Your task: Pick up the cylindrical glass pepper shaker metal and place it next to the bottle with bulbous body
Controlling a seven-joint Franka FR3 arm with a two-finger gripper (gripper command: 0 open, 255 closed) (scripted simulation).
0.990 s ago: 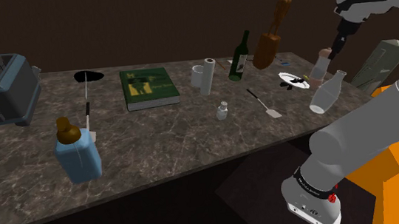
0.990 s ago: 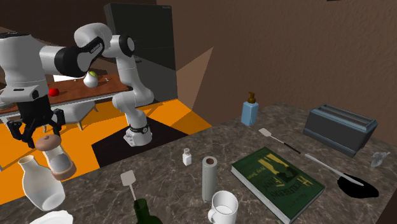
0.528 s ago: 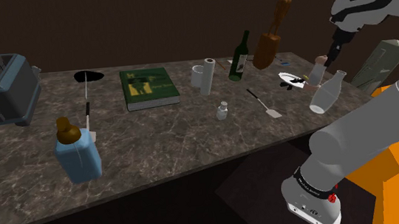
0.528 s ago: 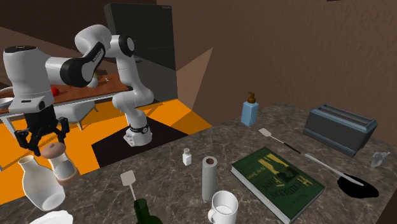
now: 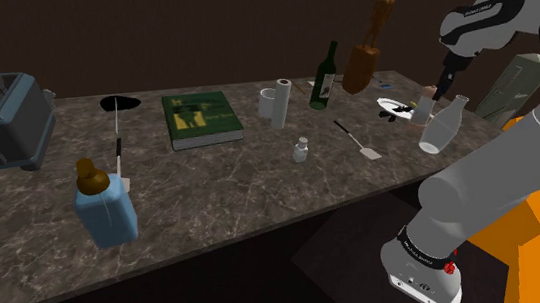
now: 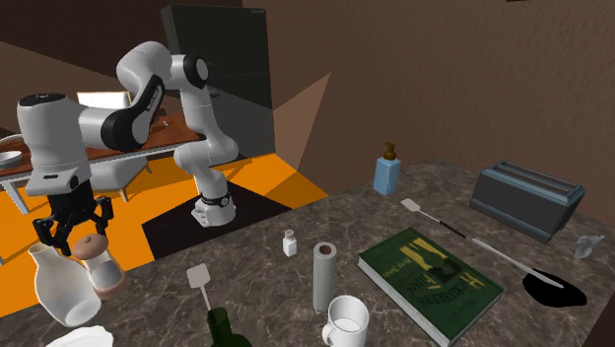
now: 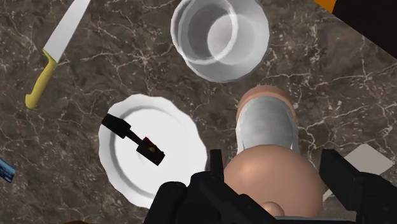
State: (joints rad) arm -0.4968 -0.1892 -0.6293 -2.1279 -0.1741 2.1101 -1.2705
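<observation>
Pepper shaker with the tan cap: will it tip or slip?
Tall on a small tan base, the grey-bodied, tan-capped pepper shaker probably tips if nudged. The black gripper clasps its rounded cap, so it may slip.

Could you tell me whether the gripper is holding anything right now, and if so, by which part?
Yes: the gripper holds the pepper shaker by its rounded brown top, one finger on each side, close to the white bottle.

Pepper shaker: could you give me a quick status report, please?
End effector shut on pepper shaker. Shaker beside white bulbous bottle, touchdown unclear. Plate close by, nothing blocking.
</observation>
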